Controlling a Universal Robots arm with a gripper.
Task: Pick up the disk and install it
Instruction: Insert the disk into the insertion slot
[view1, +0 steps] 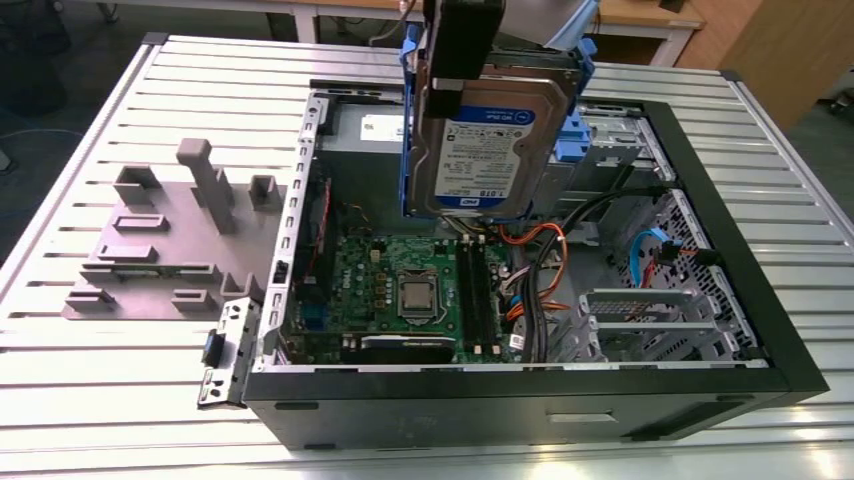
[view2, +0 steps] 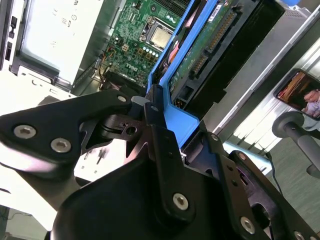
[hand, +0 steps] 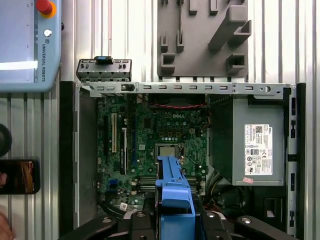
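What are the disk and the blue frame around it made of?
The disk looks like metal: a silvery, slightly shiny casing under a paper-like label. The blue frame looks like plastic: even colour and smooth moulded edges. Both are guesses from looks.

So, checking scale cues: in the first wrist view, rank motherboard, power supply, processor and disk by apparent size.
Largest first:
motherboard
power supply
processor
The disk, end-on and nearest the camera, can't be fairly ranked.
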